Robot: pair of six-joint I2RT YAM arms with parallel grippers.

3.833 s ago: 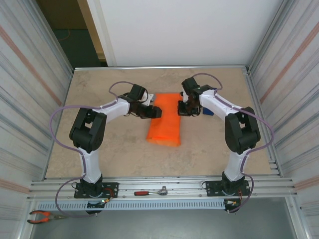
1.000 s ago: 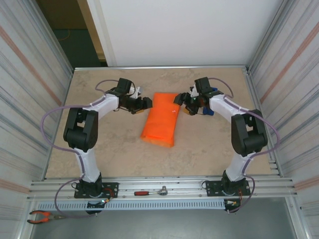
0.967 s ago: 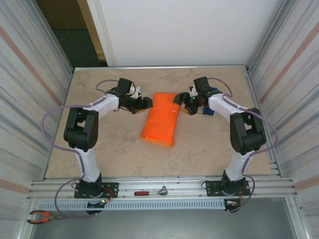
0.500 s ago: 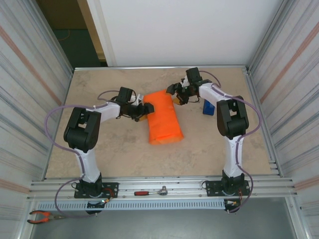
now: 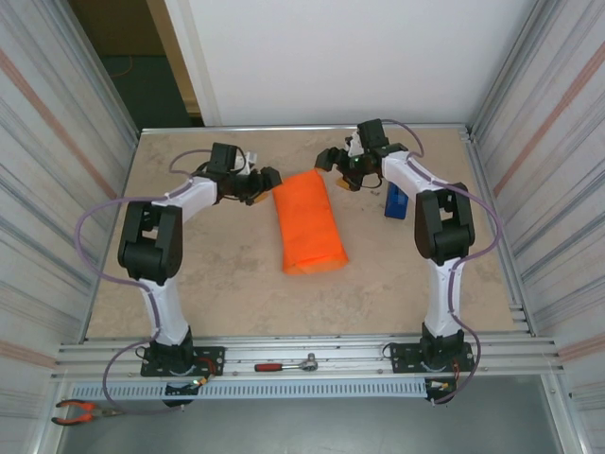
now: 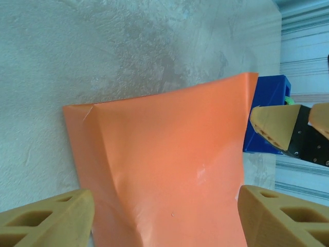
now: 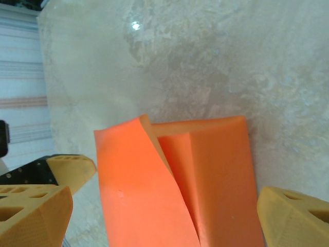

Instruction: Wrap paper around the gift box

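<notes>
One sheet of orange paper (image 5: pixel 308 222) lies mid-tabletop (image 5: pixel 189 274), folded into a long boxy bundle between two arms. Whatever it covers is hidden. The left jaws stand apart just beside the bundle's far left corner, gripping nothing. The right jaws gape wide too, just off its far right corner.

There are four tan fingers with moulded cut-outs. The left pair (image 6: pixel 46 211) is cut off by the frame's bottom edge, and so is the right pair (image 7: pixel 36 211). The paper is smooth and faintly creased, with one flap (image 7: pixel 133 180) overlapping at the far end.

One blue tape dispenser (image 5: pixel 395 200) sits to the right, half hidden behind the paper in the left wrist view. The tabletop is mottled beige and stone-like. At the near edge lie one red-handled ratchet (image 5: pixel 284 364) and one pair of pliers (image 5: pixel 80 410).
</notes>
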